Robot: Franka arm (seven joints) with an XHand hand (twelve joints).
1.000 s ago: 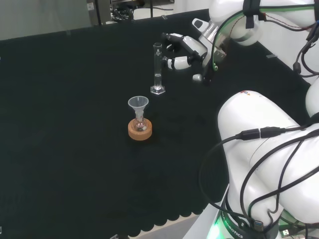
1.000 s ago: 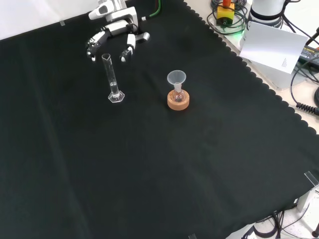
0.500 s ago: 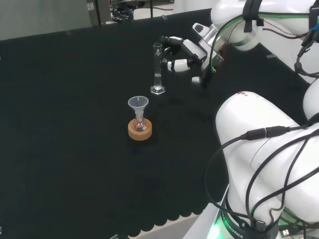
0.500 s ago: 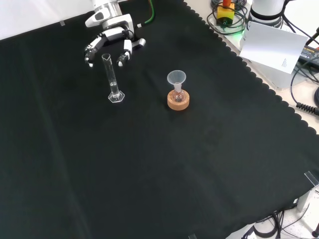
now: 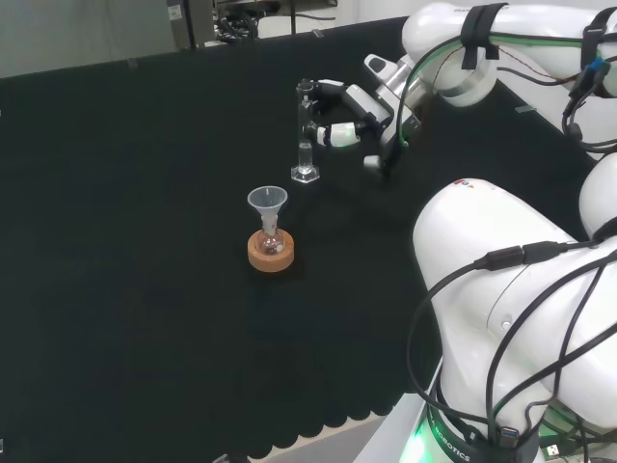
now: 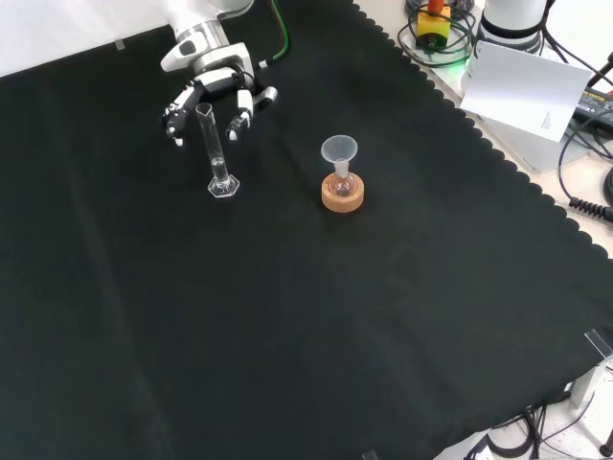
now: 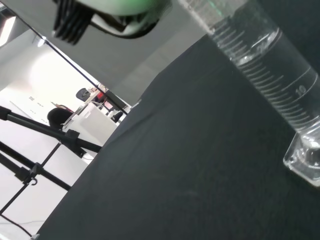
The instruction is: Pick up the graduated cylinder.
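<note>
Graduated cylinder (image 6: 217, 151) upright on the black cloth (image 6: 287, 316), hand (image 6: 213, 88) spread open around its top, fingers (image 6: 174, 118) either side, holding nothing; funnel (image 6: 338, 151) in flask on cork ring (image 6: 343, 196) nearby

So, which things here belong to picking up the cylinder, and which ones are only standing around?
Belongs to the job:
- graduated cylinder, upright on the cloth
- hand, fingers spread on both sides of the cylinder's top

Only standing around:
- small flask on a cork ring
- funnel sitting in the flask's neck
</note>
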